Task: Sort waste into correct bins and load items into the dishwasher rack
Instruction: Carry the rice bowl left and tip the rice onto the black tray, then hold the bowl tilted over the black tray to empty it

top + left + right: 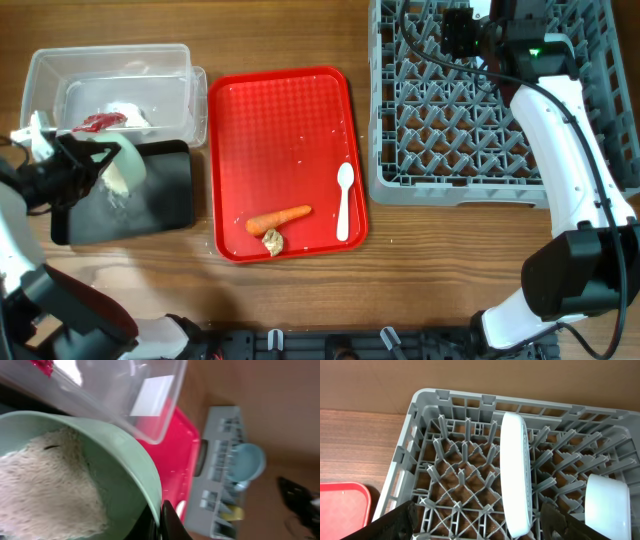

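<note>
Well, from where I stand the left pincer (100, 158) is pressed together on the rim of the pale green bowl (125, 168), which is tipped on its side over the black tray (165, 200), just in front of the clear tub (60, 70) where the red-and-white wrapper (98, 122) lies. The left wrist view shows a thick bed of rice (45, 485) clinging inside the bowl, so I'd say the emptying step is only partly done. To do it well, I'd want the bowl's lip held low and well inside the tray's edge, then rolled further over slowly, maybe with a small shake, so the grains fall in and don't scatter onto the worktop (450, 260) or into the tub. The rim grip looks thin, so any jerk could twist the bowl loose. The right pincer (480, 520) hangs spread and empty over the dishwasher rack (450, 190), where a white plate (515, 475) stands on edge between the pegs. The carrot (280, 217), the brown lump (272, 241) and the white spoon (345, 200) wait on the red serving tray (280, 130).
</note>
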